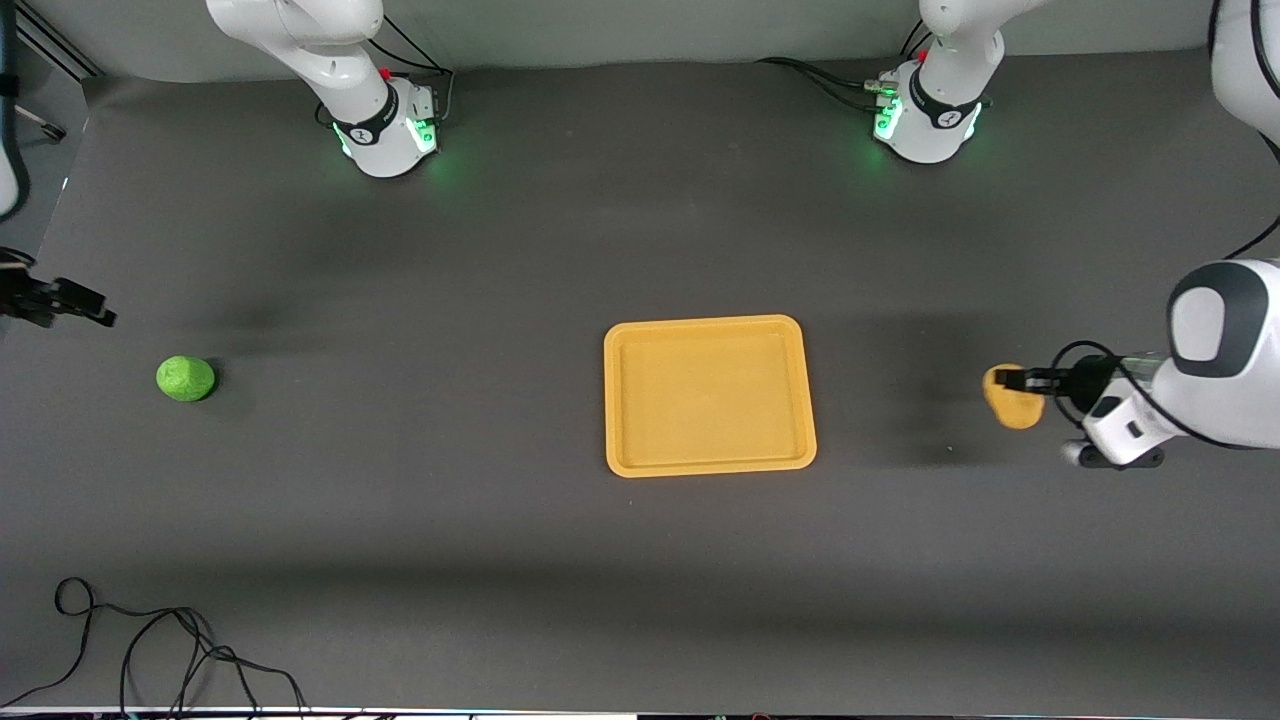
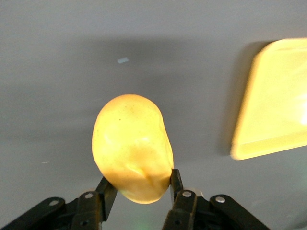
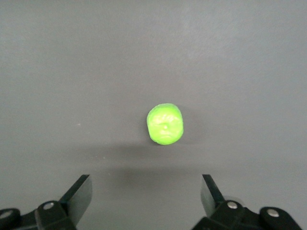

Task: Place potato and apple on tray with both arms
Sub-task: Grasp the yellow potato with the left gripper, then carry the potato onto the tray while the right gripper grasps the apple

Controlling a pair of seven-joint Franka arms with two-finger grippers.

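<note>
The yellow-orange potato (image 1: pixel 1013 398) is gripped by my left gripper (image 1: pixel 1012 380) and held off the table at the left arm's end, beside the tray (image 1: pixel 710 400). In the left wrist view the fingers clamp the potato (image 2: pixel 132 146) at its lower end, with the left gripper (image 2: pixel 139 184) shut on it and the tray's corner (image 2: pixel 278 100) off to one side. The green apple (image 1: pixel 185 379) lies on the table at the right arm's end. My right gripper (image 1: pixel 92 306) hangs open and empty over the table near it. The right wrist view shows the apple (image 3: pixel 165 124) ahead of the spread right gripper (image 3: pixel 146 189).
The arm bases (image 1: pixel 385 130) (image 1: pixel 925 120) stand along the table's edge farthest from the front camera. Loose black cables (image 1: pixel 150 650) lie at the near corner on the right arm's end. The tray holds nothing.
</note>
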